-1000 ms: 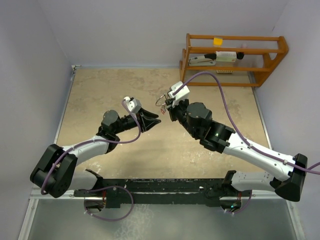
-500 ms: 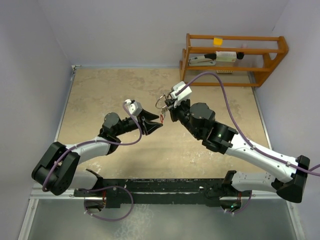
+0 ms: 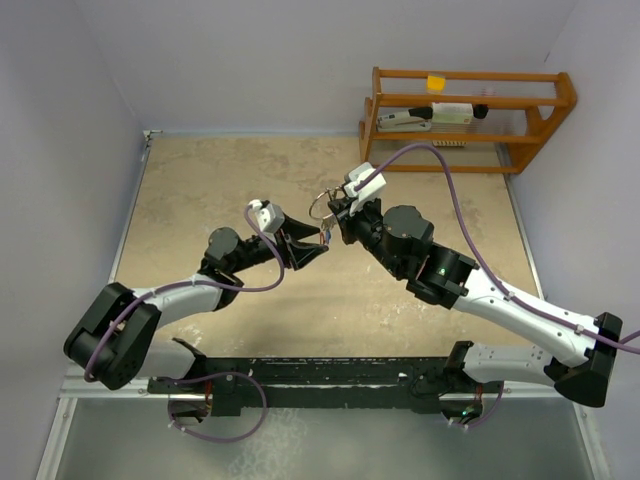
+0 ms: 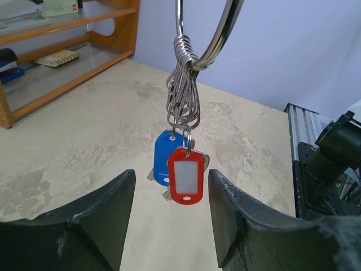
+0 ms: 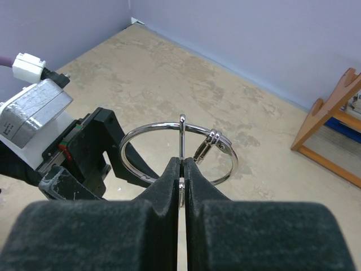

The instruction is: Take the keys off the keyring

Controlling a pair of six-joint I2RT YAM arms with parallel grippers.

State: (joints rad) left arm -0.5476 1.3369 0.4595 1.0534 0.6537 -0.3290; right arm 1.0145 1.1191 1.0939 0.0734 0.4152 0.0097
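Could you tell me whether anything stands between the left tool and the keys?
Nothing visible does. The keys hang free below the keyring, which the right tool pinches, directly ahead of the open left tool.

Thin round silver wire keyring (image 5: 141,131) pinched on rim between closed tips of right gripper (image 5: 181,166), raised in air. Cluster of small oval silver wire loops (image 4: 181,96) gathered at one spot on ring, dangling straight down. Hung from loops: keys (image 4: 176,169), bunched tight. Blue plastic head (image 4: 162,161) behind, red plastic head (image 4: 185,176) with white label window in front, overlapping. Slivers of plain silver metal (image 4: 151,176) poking out behind blue. All attached to ring.
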